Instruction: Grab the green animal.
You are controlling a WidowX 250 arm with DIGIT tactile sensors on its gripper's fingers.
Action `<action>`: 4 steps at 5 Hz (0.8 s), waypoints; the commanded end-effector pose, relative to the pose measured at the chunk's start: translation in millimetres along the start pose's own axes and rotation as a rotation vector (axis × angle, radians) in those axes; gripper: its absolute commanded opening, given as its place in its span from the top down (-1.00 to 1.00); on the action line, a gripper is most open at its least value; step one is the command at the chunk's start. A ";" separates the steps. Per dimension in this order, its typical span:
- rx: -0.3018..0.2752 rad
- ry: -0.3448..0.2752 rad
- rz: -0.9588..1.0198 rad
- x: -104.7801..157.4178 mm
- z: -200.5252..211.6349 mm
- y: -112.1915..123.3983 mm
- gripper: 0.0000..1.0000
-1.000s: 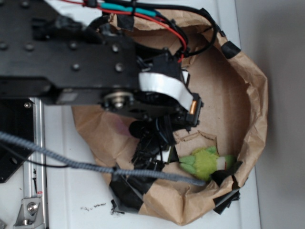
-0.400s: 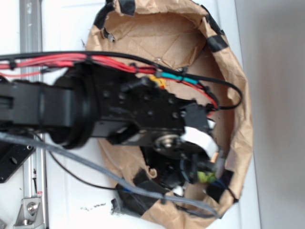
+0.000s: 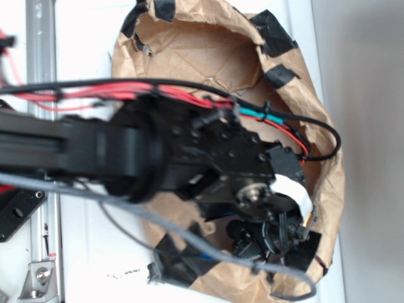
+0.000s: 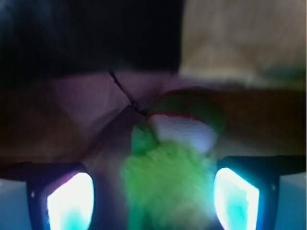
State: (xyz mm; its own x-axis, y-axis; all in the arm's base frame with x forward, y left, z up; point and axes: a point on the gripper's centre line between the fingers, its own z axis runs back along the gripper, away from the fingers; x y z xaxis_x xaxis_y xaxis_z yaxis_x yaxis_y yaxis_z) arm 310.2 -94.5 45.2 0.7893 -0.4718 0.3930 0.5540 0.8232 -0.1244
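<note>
The green animal (image 4: 168, 184) is a fuzzy lime-green plush with a pale patch and a darker green head. In the wrist view it lies on brown paper, between my two glowing fingertips. My gripper (image 4: 153, 196) is open. Its right pad (image 4: 236, 199) sits close to the plush and the left pad (image 4: 71, 201) stands well apart from it. In the exterior view my black arm and gripper (image 3: 268, 237) reach down into the paper bag's lower right corner and hide the green animal.
A crumpled brown paper bag (image 3: 189, 44) with black tape patches forms a bowl around the gripper. Its wall (image 3: 331, 189) rises close on the right. Red and black cables (image 3: 126, 91) run over the arm. A grey cord (image 3: 158, 221) crosses the front. A metal rail (image 3: 41, 57) runs along the left.
The arm has swung down and right into the bag's lower corner. The green animal showed beside the gripper a second ago; the gripper now covers it in the exterior view.
</note>
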 end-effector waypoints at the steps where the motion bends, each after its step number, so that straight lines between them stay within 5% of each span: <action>1: 0.096 0.055 -0.034 -1.2 -19.4 -18.2 1.00; 3: 0.277 0.061 0.134 -20.2 83.9 15.4 1.00; 4: 0.410 0.227 0.185 -23.0 145.9 22.5 1.00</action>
State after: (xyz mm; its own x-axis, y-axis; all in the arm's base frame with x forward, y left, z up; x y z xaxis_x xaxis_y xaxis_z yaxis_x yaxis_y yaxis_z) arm 257.8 -11.1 139.4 0.9402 -0.3214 0.1128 0.2992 0.9376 0.1774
